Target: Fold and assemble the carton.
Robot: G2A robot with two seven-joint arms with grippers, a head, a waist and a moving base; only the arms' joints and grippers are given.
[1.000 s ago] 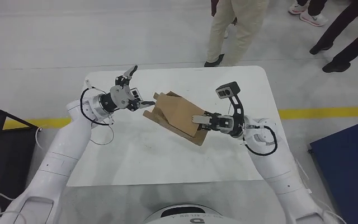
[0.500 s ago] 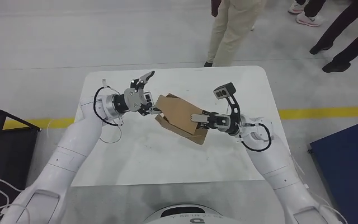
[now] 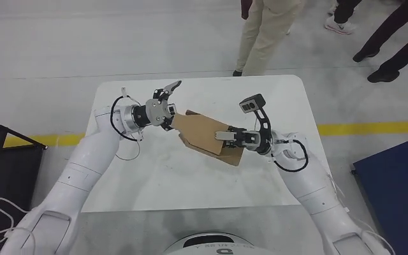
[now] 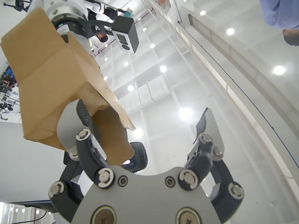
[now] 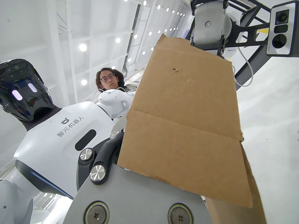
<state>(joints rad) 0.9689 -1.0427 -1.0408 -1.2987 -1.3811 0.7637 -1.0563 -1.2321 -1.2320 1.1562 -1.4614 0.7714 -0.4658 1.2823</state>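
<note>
White rectangular worktop point(image 3: 159, 182). Brown cardboard carton point(image 3: 205, 131), partly folded, is over the centre, nearer the far edge and well apart from the near and side edges. Contents cannot be told. Right gripper point(image 3: 222, 135) is clamped on the carton's right-edge end. Left gripper point(image 4: 142, 113) is spread wide, one finger point(image 4: 81, 115) touching the carton's left flap.

The carton point(image 3: 210, 135) is matt, rough-edged brown cardboard; the left pincer point(image 4: 143, 108) is smooth grey metal with ribbed black pads point(image 4: 83, 114).
</note>
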